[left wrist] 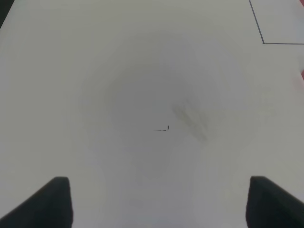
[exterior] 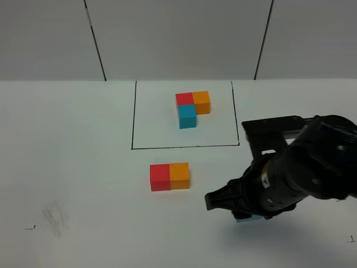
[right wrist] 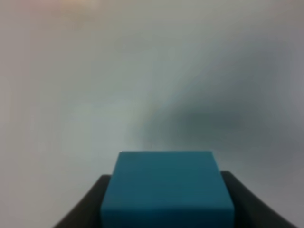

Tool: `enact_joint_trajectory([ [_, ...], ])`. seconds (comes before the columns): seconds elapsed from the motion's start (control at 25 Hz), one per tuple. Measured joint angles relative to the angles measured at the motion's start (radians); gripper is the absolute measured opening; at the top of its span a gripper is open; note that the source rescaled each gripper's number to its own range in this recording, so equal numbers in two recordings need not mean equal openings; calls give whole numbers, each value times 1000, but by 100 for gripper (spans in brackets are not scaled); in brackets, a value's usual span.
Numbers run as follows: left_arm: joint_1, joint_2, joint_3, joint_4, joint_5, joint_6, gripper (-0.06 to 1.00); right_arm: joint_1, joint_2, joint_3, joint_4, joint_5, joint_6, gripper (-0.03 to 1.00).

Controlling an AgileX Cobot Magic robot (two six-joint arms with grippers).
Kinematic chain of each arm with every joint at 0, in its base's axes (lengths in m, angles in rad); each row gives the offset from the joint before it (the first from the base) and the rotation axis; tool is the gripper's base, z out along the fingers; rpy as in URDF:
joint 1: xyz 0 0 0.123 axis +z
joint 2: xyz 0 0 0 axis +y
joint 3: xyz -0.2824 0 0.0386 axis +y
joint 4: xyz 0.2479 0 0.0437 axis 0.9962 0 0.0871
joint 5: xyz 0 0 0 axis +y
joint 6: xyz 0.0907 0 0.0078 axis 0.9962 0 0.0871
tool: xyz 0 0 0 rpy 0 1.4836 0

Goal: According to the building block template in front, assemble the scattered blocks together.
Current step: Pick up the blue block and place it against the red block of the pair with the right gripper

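On the desk, the template lies in the outlined square toward the far edge, and the red and orange blocks stand joined mid-desk. Outstanding: the right claw grasps the blue block near the right front, not yet set against red's near side. The left claw is released and empty.

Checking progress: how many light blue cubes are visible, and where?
2. One template blue cube sits inside the outlined square, touching the red cube. The loose blue cube is clamped in the right gripper, nearly hidden beneath that arm in the high view.
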Motion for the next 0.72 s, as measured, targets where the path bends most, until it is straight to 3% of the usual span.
enact_joint_trajectory([
  [0.28,0,0,0,0,0,0,85,100,145,-48,1,1,46,0],
  [0.52,0,0,0,0,0,0,85,142,177,-54,47,-110,54,0],
  [0.72,0,0,0,0,0,1,85,165,199,-80,55,-126,54,0],
])
